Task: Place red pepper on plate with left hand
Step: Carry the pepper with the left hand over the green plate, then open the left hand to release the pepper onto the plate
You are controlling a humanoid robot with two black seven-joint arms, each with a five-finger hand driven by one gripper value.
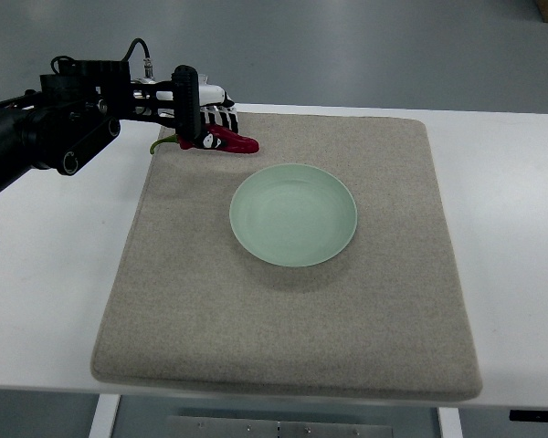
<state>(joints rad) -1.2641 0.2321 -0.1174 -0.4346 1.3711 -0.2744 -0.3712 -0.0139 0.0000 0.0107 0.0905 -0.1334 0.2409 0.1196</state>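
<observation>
Left hand [204, 117] w/ fingers curled round the red pepper [225, 140], at the mat's [283, 338] far-left corner.
Pepper's pinched near the stem end, red tip poking right toward the pale green plate [293, 214], which sits near, mid-mat. Prob. light, smooth & a bit slippery, curved, so thick stem-end body looks the best hold; gentle squeeze should do.

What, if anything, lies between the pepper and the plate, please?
Nothing visible does. The left hand holds the pepper at the mat's far left corner, and only bare mat separates it from the empty plate.
</observation>
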